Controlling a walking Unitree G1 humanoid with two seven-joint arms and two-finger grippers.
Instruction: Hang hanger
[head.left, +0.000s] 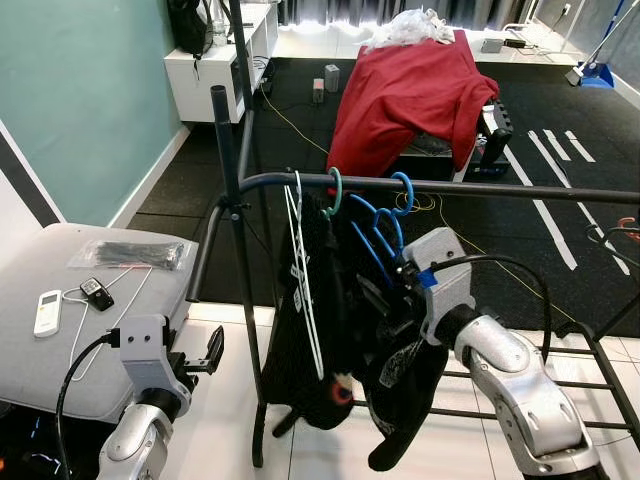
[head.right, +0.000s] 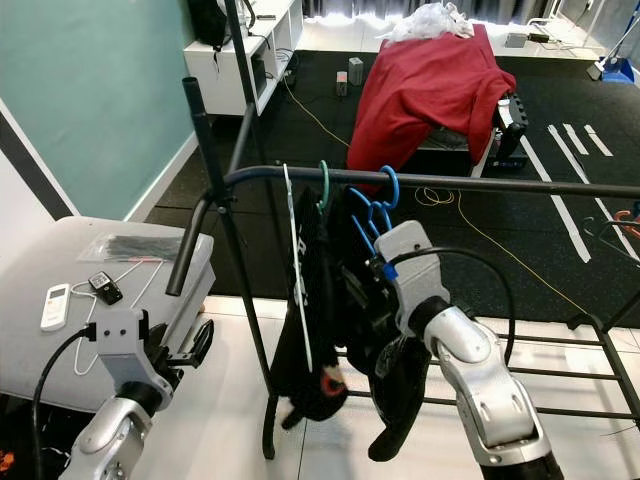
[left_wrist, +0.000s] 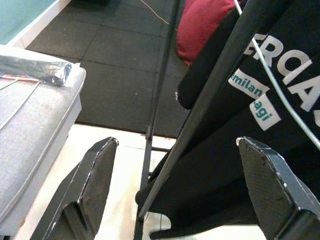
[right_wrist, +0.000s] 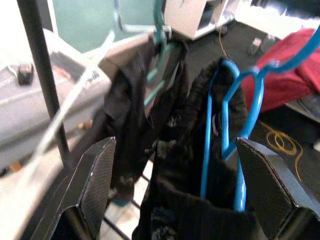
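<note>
Teal wall, black rubber floor mats and white tiles frame a black clothes rack (head.left: 450, 187) whose horizontal rail crosses the scene. Three hangers hook over the rail near its left end: a white wire hanger (head.left: 300, 260), a teal hanger (head.left: 333, 192) and a blue hanger (head.left: 385, 225), the blue one carrying a black garment (head.left: 400, 390) that droops toward the rack's lower bars. Right gripper (right_wrist: 175, 195): fingers spread wide, with the blue hanger and its dark garment between and just beyond them; contact cannot be told. Left gripper (left_wrist: 180, 185): fingers likewise spread, holding nothing, low beside the rack's left upright and facing a black printed shirt (left_wrist: 280, 100). Grey cushioned bench (head.left: 40, 370), at the left: a white remote (head.left: 47, 312), a small black device (head.left: 97, 293) and a plastic packet (head.left: 130, 255) near its far edge. Behind the rack, a red cloth (head.left: 415, 95) drapes over furniture.
</note>
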